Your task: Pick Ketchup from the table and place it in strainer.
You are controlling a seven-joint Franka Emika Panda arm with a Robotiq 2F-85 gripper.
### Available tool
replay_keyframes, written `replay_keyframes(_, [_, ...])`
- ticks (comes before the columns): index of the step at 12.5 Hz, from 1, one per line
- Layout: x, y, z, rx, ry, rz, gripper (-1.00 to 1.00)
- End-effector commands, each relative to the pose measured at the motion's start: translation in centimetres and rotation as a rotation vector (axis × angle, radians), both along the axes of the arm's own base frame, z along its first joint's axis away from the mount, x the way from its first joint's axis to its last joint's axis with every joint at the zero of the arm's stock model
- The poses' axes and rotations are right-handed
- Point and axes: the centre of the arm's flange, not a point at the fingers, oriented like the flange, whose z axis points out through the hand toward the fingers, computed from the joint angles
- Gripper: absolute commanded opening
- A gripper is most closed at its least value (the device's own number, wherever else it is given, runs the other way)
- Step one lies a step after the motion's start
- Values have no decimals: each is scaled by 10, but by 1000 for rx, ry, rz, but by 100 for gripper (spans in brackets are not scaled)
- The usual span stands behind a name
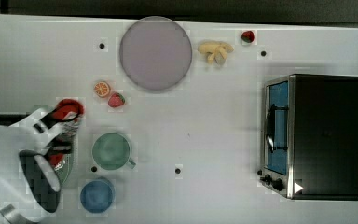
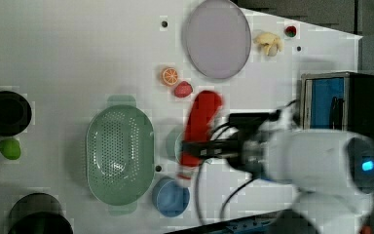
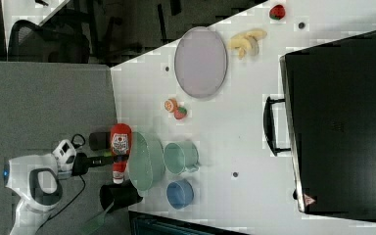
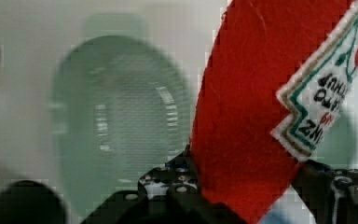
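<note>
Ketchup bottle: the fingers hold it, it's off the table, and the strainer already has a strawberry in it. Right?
Not quite. The ketchup bottle is held off the table, but the strainer is empty, as the left view shows. The nearest strawberry lies on the table beside the orange slice.

Light was bright and even; the table (image 1: 214,116) glared white, shadows stayed soft, and the strainer (image 4: 121,121) blurred.
</note>
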Motion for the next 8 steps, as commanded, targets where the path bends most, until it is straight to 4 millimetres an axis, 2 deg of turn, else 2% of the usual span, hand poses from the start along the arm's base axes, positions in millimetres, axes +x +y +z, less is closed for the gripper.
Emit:
replay_keyframes(1, [-8, 30, -13, 70, 14, -202, 23])
replay_keyframes(3, [-11, 47, -44, 128, 52, -205, 23])
replay_keyframes(4, [-9, 52, -59, 158, 63, -208, 31])
replay_keyframes(7, [-7, 60, -98, 201, 72, -187, 96])
replay_keyframes(8, [-7, 60, -107, 199, 78, -177, 100])
